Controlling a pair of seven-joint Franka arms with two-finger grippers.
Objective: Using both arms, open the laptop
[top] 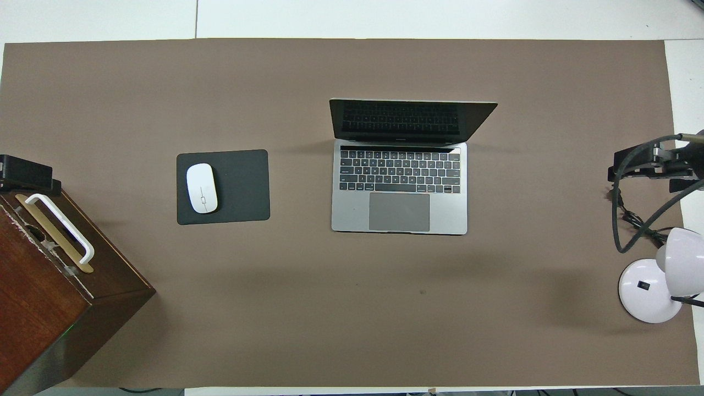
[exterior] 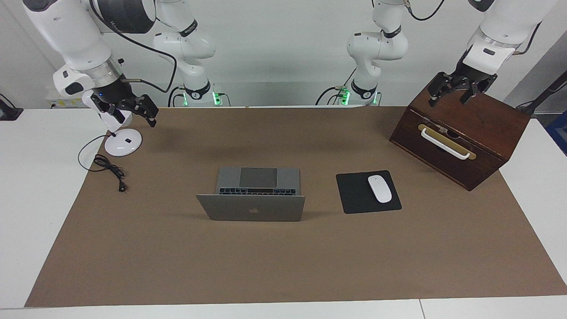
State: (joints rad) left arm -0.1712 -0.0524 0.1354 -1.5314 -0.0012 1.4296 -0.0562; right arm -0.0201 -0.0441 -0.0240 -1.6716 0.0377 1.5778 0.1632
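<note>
The silver-grey laptop (exterior: 252,208) stands open in the middle of the brown mat, its lid upright with the apple logo facing away from the robots. In the overhead view its black keys and grey trackpad (top: 399,187) show, and the screen is dark. My left gripper (exterior: 452,95) hangs open and empty over the top of the wooden box, well away from the laptop; its tip shows in the overhead view (top: 25,173). My right gripper (exterior: 132,111) hangs open and empty over the mat beyond the lamp base at the right arm's end, also seen in the overhead view (top: 649,162).
A dark wooden box (exterior: 483,128) with a white handle sits at the left arm's end. A black mouse pad (exterior: 354,195) with a white mouse (exterior: 380,188) lies between box and laptop. A white desk lamp base (exterior: 123,143) and a black cable (exterior: 108,168) lie at the right arm's end.
</note>
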